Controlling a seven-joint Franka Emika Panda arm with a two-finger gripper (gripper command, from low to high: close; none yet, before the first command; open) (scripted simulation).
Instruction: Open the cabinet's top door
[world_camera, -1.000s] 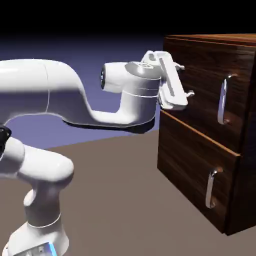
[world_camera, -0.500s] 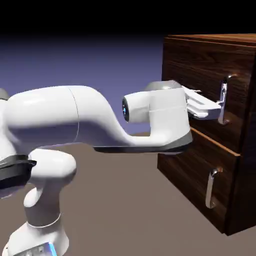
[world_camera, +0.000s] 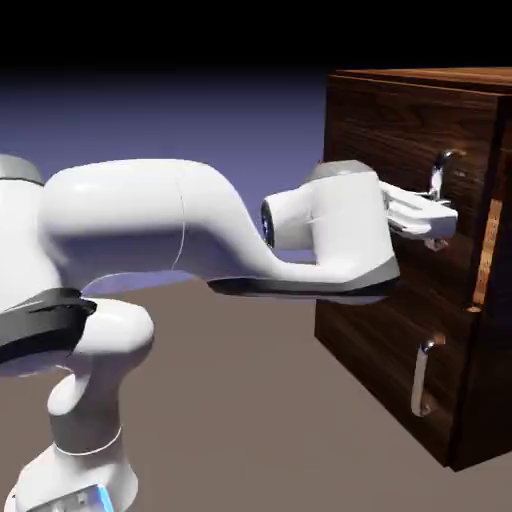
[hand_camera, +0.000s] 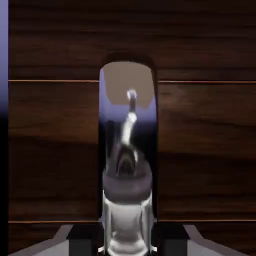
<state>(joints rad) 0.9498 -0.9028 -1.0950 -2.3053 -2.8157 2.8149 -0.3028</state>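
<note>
Gripper (world_camera: 432, 222) clamped on the top door's handle (world_camera: 440, 170), arm reaching level from nine o'clock toward the cabinet (world_camera: 390, 110) at three o'clock. Top door (world_camera: 400, 140) swung slightly ajar, lighter edge showing at its right side. In the hand view, handle (hand_camera: 127, 145) between the fingers (hand_camera: 82, 235), dark wood behind

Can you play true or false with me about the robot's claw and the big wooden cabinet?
1. The claw is shut on the top door's handle. True.
2. The claw is at the lower handle. False: it is at the upper one.
3. The top door has started to open, with a lighter edge showing on the cabinet. True.
4. The handles are gold. False: they are silver.
5. The cabinet is painted white. False: it is dark wood.
</note>
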